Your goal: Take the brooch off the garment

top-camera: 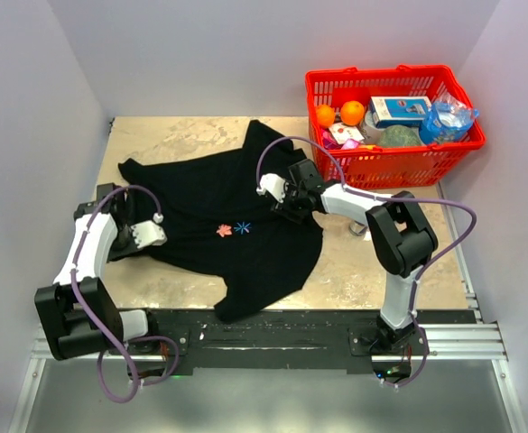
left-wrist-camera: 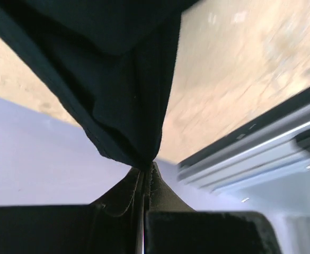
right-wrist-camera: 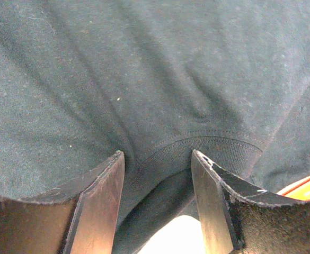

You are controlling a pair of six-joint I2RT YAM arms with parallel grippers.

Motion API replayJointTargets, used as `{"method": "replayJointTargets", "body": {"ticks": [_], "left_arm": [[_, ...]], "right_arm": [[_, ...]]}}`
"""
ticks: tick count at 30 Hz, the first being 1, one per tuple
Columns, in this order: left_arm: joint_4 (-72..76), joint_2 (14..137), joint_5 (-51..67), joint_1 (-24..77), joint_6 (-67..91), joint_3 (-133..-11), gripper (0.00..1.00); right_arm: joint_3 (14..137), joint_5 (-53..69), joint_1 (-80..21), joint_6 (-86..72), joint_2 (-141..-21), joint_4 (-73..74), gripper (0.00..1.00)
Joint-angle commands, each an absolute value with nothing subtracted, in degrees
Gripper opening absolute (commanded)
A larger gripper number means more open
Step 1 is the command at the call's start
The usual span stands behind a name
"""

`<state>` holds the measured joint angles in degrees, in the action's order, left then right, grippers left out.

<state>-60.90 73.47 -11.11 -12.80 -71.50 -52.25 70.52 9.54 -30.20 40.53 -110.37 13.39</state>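
On the tan table (top-camera: pixel 363 262), we see the black T-shirt (top-camera: pixel 200 194) spread out and rumpled across the middle of the surface. Two small brooches sit side by side on its front, near the centre. One is a coral leaf-shaped brooch (top-camera: pixel 224 231) and the other, just to its right, is a blue star-shaped brooch (top-camera: pixel 242 228). Neither pincer touches them.

The left gripper (top-camera: pixel 160 236) sits at the shirt's left edge. In its wrist view the left gripper (left-wrist-camera: pixel 145 172) is clenched on a pinch of the black T-shirt (left-wrist-camera: pixel 123 90), and the cloth fans out from the closed tips over the table (left-wrist-camera: pixel 239 69).

The right gripper (top-camera: pixel 277 203) rests over the upper right part of the shirt, well apart from the brooches. In its own camera the right gripper (right-wrist-camera: pixel 157 156) is released. Its fingers (right-wrist-camera: pixel 99 196) stand apart on either side of the ribbed collar (right-wrist-camera: pixel 207 145), and the black T-shirt (right-wrist-camera: pixel 144 69) fills the view behind them. We cannot tell whether the tips press into the cloth.

At the far right corner stands a red basket (top-camera: pixel 394 161) holding two oranges (top-camera: pixel 353 112), a blue-and-white box (top-camera: pixel 399 110) and other goods. A sliver of the red basket (right-wrist-camera: pixel 309 189) also shows at the edge of the right wrist view.
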Motion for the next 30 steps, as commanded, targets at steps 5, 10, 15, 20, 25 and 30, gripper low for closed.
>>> {"method": "replayJointTargets", "body": {"ticks": [5,10,15,20,25,30], "left_arm": [[-62.99,70.04,-14.98,-15.89,-83.24,-59.74,0.50],[-70.13,80.49,-6.96,-19.60,-71.31,-72.39,0.54],[-67.35,93.93,12.28,-19.08,-47.44,-83.58,0.41],[-54.17,102.46,17.58,-15.65,-33.77,-80.16,0.25],[-43.43,109.68,18.45,-15.47,-23.65,-83.04,0.15],[-40.96,116.09,15.92,-15.29,-21.97,-85.69,0.13]], "right_arm": [[71.98,7.03,-29.71,40.43,-112.59,13.18,0.57],[75.14,7.82,-29.01,38.15,-111.27,14.85,0.56],[82.07,20.20,-27.69,34.63,-107.93,18.36,0.58],[86.74,22.24,-27.77,27.45,-109.94,13.20,0.64],[88.85,12.49,-28.13,20.14,-117.06,-5.08,0.67],[96.91,6.95,-27.86,17.32,-126.54,-11.86,0.67]]}}
